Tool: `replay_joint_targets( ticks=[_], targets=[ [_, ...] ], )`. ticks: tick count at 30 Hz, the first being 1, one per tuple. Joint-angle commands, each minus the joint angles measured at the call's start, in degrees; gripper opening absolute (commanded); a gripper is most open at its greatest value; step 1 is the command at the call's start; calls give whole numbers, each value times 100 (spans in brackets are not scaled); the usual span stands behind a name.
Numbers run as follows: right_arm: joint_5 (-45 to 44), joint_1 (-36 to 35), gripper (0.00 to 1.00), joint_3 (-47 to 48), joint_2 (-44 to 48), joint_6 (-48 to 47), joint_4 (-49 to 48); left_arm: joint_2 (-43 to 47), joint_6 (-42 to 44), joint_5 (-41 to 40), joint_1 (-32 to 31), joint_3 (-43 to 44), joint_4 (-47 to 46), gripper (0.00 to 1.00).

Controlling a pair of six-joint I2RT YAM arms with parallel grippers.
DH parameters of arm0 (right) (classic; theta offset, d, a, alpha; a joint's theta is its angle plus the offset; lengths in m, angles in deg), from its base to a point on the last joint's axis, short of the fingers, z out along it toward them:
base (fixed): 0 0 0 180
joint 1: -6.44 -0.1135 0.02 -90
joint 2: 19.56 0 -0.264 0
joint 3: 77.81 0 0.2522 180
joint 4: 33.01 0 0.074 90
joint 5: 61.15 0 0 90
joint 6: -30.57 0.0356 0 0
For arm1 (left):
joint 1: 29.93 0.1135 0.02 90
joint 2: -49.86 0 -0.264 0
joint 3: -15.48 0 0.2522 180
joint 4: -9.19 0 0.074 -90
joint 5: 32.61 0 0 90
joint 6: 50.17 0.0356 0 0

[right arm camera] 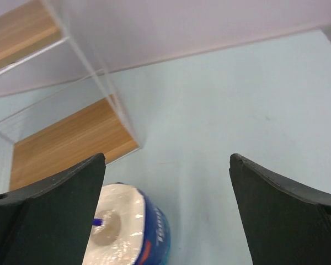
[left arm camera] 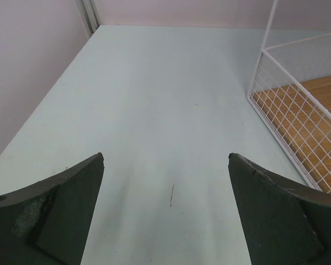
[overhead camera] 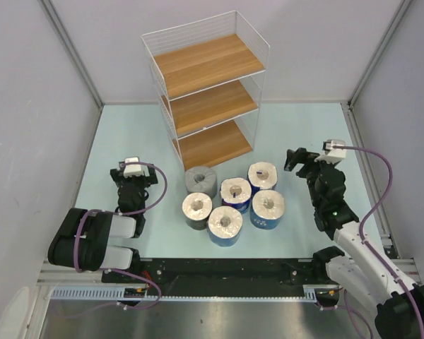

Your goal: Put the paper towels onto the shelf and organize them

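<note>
Six paper towels stand on end in a cluster in front of the shelf [overhead camera: 210, 92]. One is grey [overhead camera: 200, 179], one black-wrapped [overhead camera: 197, 210], and the others are blue, among them the back right one [overhead camera: 263, 176] and the front one [overhead camera: 225, 224]. All three wooden boards of the shelf are bare. My left gripper [overhead camera: 134, 173] hangs open left of the cluster, over bare table [left arm camera: 165, 157]. My right gripper [overhead camera: 297, 161] is open to the right of the rolls. In the right wrist view a blue roll [right arm camera: 127, 232] sits low beside the left finger of that gripper [right arm camera: 166, 157], untouched.
Grey walls close in the pale blue table [overhead camera: 127, 134] on the left, back and right. The shelf's white wire side [left arm camera: 298, 121] stands to the right of my left gripper. Its bottom board [right arm camera: 71, 141] lies ahead and left of my right gripper.
</note>
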State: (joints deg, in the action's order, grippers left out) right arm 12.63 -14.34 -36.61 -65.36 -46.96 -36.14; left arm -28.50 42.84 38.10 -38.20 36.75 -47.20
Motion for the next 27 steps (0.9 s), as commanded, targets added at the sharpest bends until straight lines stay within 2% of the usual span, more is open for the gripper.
replay_joint_targets(
  ticks=[1, 4, 7, 17, 19, 21, 22, 27],
  targets=[
    [-970, 293, 100, -81, 150, 625, 949, 76, -63, 13, 19, 58, -245, 100],
    [-962, 425, 100, -81, 185, 993, 1389, 76, -81, 4, 19, 67, -236, 100],
    [-480, 574, 100, -81, 142, 1310, 1662, 76, -81, 13, 27, 67, -236, 100],
    [286, 777, 100, -72, 159, 1504, 1539, 76, -72, 22, 27, 75, -227, 100],
    [898, 864, 100, -72, 308, 1417, 1426, 85, -55, -48, 1, 40, -323, 100],
    [1548, 891, 99, -29, 483, 1372, 1381, 102, 33, -529, -208, -56, -499, 100],
    [1761, 891, 99, -20, 563, 1364, 1372, 102, 42, -549, -219, -143, -813, 100],
    [2378, 891, 99, 173, 626, 1214, 1573, 251, 235, -760, -412, -531, -1422, 100]
  ],
)
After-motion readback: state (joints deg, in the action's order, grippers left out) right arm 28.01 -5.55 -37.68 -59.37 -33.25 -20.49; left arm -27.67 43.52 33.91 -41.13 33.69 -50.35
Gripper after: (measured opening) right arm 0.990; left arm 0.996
